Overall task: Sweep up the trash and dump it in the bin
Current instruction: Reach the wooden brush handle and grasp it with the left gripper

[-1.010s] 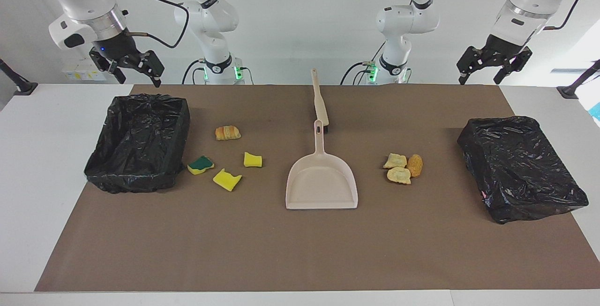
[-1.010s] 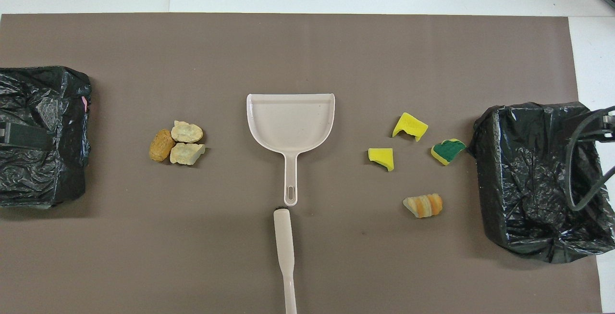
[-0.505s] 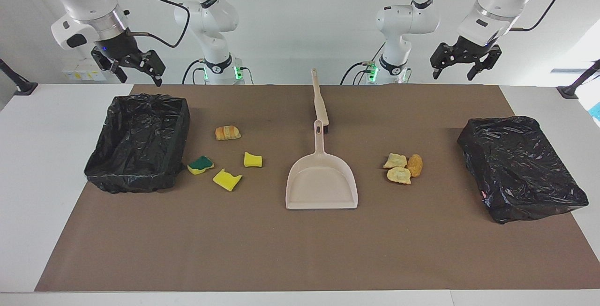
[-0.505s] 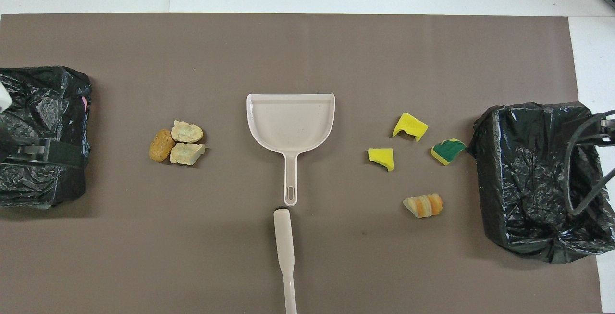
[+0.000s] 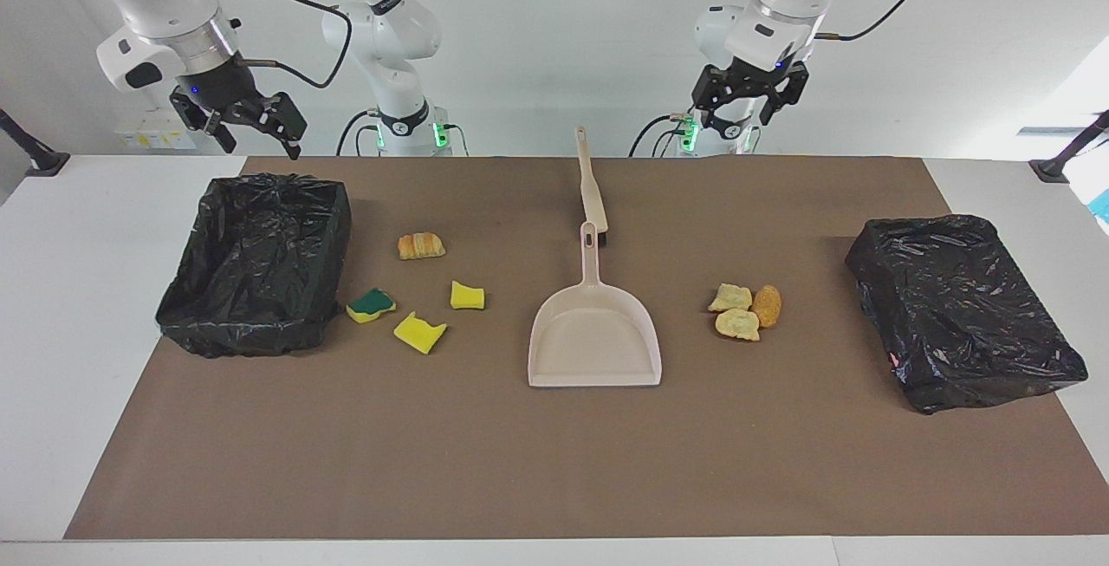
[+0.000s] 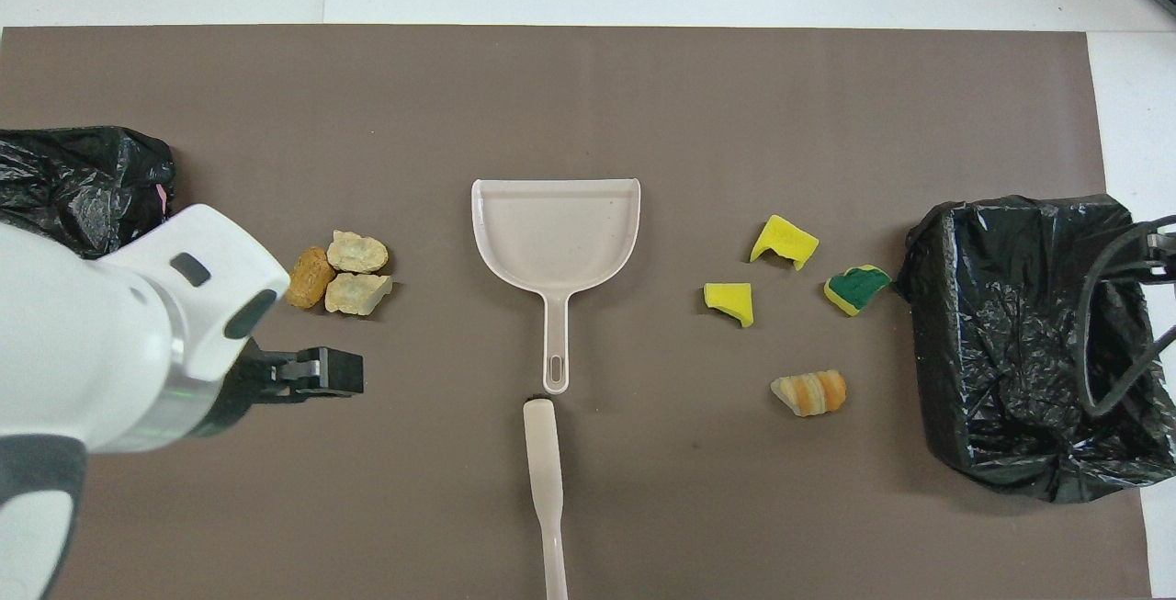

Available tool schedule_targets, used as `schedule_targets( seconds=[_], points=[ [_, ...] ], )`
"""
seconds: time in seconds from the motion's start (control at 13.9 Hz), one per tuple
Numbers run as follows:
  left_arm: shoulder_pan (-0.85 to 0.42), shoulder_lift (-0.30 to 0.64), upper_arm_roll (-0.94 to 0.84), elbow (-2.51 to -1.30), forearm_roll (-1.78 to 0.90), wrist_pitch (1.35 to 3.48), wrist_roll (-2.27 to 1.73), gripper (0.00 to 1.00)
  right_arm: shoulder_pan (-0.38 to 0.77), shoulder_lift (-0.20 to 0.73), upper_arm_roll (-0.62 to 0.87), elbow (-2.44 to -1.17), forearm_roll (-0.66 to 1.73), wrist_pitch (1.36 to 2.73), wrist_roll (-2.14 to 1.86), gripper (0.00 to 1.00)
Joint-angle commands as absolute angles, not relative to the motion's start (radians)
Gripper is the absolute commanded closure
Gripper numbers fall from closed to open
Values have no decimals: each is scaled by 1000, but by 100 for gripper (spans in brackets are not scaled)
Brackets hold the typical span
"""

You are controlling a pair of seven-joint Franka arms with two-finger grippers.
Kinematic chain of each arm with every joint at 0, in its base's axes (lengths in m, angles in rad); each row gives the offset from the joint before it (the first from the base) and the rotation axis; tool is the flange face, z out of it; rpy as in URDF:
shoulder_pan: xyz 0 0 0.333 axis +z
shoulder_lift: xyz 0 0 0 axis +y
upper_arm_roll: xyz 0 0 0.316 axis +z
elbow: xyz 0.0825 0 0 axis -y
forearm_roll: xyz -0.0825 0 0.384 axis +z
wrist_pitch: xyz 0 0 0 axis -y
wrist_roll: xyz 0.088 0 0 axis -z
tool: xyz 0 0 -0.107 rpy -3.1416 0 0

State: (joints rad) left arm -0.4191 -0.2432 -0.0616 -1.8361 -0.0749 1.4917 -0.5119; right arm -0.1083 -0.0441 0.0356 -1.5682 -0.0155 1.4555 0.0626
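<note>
Centrally, the beige dustpan [image 5: 594,342] lies on the brown mat [image 5: 554,462], with the hand brush [image 5: 592,189] just beside its handle end, nearer the robots. Four trash pieces [image 5: 416,293] lie beside the open bin [image 5: 256,261]; three more [image 5: 745,310] lie toward the covered bin [image 5: 962,310]. Both the left gripper [image 5: 747,102] and the right gripper [image 5: 251,133] hang raised with fingers spread, holding nothing.
</note>
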Motion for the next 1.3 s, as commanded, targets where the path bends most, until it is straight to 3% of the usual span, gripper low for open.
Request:
schedule_targets(
  seconds=[0.0,0.43,0.65,1.23],
  points=[
    [-570,-429,-51,-2102,-87,1603,-654,0,-114,-74,37,-1611,2,1489,55,0],
    [-807,-450,-58,-2336,-155,1873,-857,0,-114,-80,37,-1623,0,1491,61,0],
    [-824,-425,-58,-2413,-155,1945,-873,0,-113,-80,38,-1621,0,1488,63,0],
    [-897,-198,-58,-2460,-172,2196,-969,0,-117,-72,37,-1611,-5,1486,48,0]
  ],
)
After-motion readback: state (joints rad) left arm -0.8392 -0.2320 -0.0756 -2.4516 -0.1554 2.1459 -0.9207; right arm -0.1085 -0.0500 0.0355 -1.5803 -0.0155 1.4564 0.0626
